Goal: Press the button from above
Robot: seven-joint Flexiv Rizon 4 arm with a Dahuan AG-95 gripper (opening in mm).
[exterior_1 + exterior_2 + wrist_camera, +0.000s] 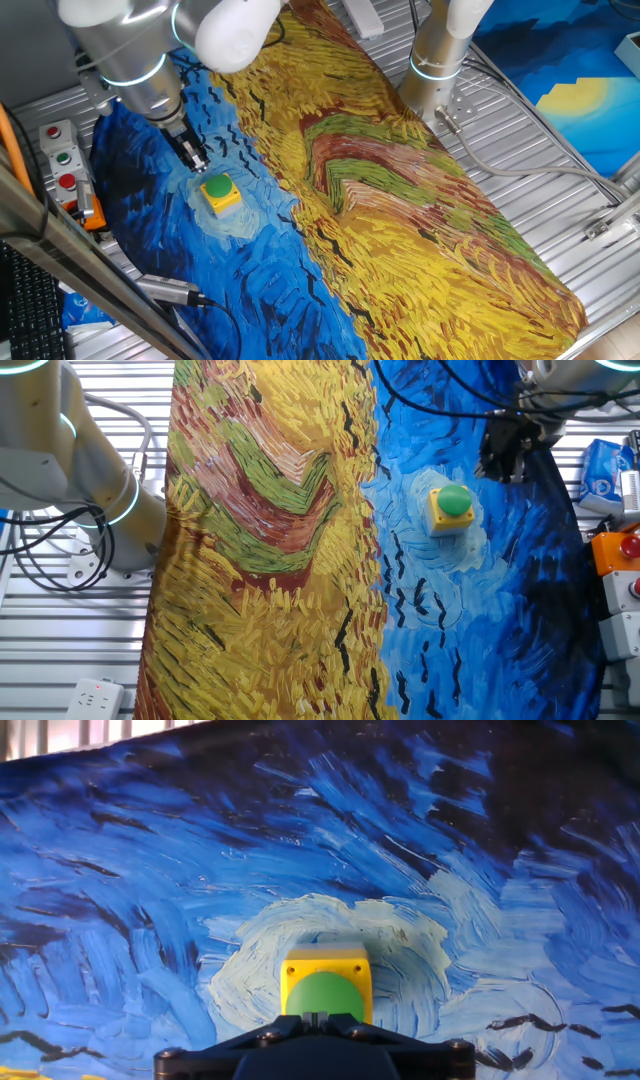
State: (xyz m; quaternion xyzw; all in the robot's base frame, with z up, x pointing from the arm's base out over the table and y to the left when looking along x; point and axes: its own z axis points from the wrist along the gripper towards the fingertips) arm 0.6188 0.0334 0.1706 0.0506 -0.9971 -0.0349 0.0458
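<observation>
The button is a round green cap (216,186) on a small yellow box (226,201) that stands on the blue part of the painted cloth. It also shows in the other fixed view (455,500) and low in the hand view (325,998). My gripper (195,158) hangs just above and behind the button, apart from it, fingers pointing down. In the other fixed view the gripper (500,458) is up and right of the button. In the hand view the gripper (316,1018) has its fingertips together, with nothing between them.
A grey control box (62,155) with small red and green buttons sits at the cloth's edge, also in the other fixed view (622,575). A second arm's base (440,60) stands on the slatted table. A blue packet (605,470) and a white power strip (95,698) lie off the cloth.
</observation>
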